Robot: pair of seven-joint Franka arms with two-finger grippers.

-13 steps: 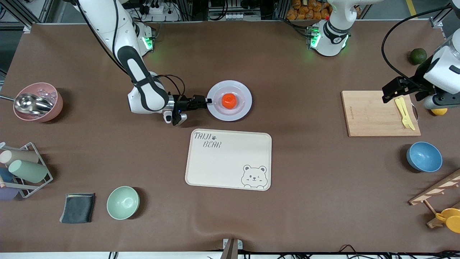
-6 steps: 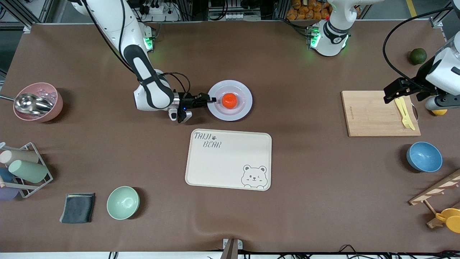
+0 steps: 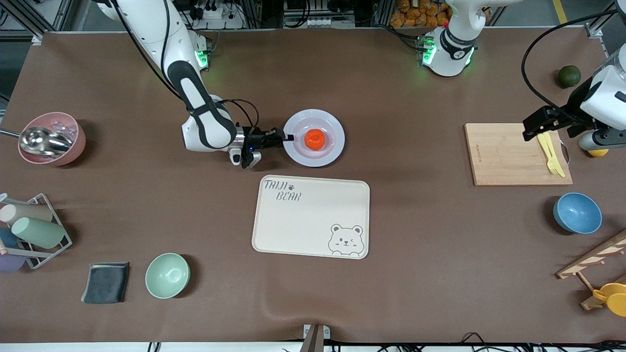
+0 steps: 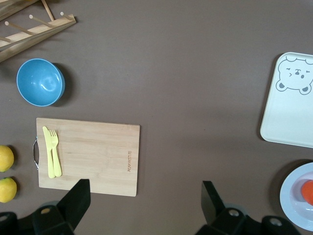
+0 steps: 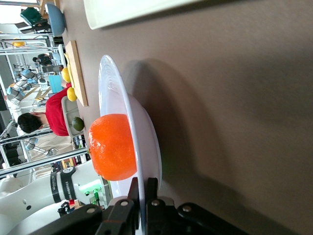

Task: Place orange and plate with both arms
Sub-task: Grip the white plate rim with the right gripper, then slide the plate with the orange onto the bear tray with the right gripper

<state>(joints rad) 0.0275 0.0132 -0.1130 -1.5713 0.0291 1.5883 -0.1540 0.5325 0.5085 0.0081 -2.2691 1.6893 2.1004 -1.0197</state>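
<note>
Right now I see the orange [image 3: 314, 139] sitting in the middle of the plate [image 3: 332, 146], which lies on the brown table [image 3: 420, 274] between the two arm bases and the cream tray [image 3: 303, 225], just farther from the front camera than that tray. A narrow strip of bare table separates the plate's rim from the tray's edge.

My right gripper [image 3: 288, 138] is low at the plate's rim on the side toward the right arm's end of the table. In the right wrist view its fingers [image 5: 133, 198] are pinched narrow on the rim, one above and one below, with the orange [image 5: 113, 147] close in front of them.

My left gripper [image 3: 533, 128] hangs over the edge of the wooden cutting board [image 3: 508, 156] toward the left arm's end of the table. Its fingers [image 4: 78, 200] are spread wide and hold nothing. A yellow fork [image 3: 550, 152] lies on that board, and a lemon [image 3: 597, 152] sits just beside it.

Between the plate and the board I have a broad stretch of bare table. A blue bowl [image 3: 577, 213] stands nearer the front camera than the board, and a mint green bowl [image 3: 167, 275] is well apart, toward the right arm's end.
</note>
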